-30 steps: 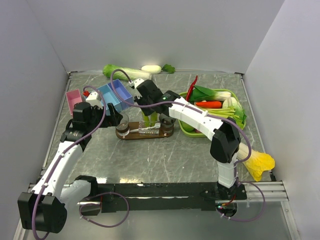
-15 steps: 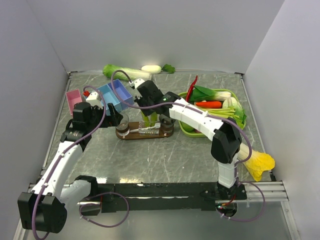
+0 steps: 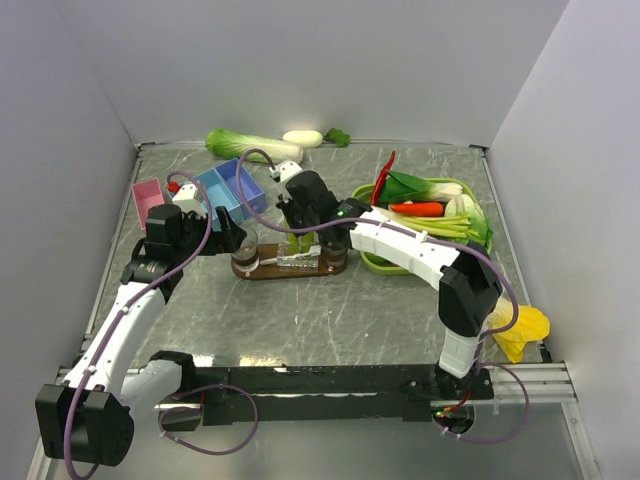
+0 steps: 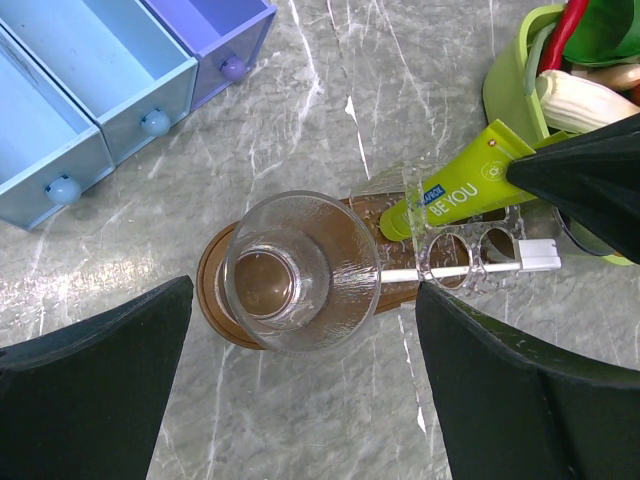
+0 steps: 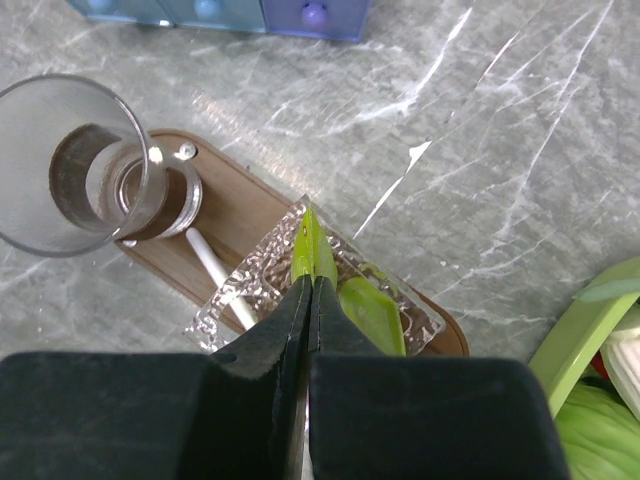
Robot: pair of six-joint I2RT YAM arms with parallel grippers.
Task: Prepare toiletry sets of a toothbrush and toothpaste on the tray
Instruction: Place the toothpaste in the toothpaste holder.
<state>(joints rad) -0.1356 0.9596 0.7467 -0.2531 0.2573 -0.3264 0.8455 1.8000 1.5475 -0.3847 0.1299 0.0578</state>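
The dark wooden tray (image 3: 262,270) lies mid-table, with a clear tumbler (image 4: 300,270) on its left end and a clear holed holder (image 4: 478,241) in its middle. A white toothbrush (image 4: 470,268) lies across the holder. My right gripper (image 5: 311,285) is shut on the flat end of a light-green toothpaste (image 5: 313,248), standing it tip-down in the holder. A second toothpaste (image 5: 372,312) leans beside it. My left gripper (image 4: 305,290) is open, just short of the tumbler, touching nothing.
A blue compartment box (image 3: 228,188) and a pink box (image 3: 148,195) sit behind the tray at left. A lime-green vegetable basket (image 3: 372,262) stands right of the tray. Cabbage (image 3: 250,145) lies at the back wall, a yellow vegetable (image 3: 525,330) near right.
My right gripper has shut on the toothpaste tube and the right arm has shifted slightly to the right. The left arm has not moved.
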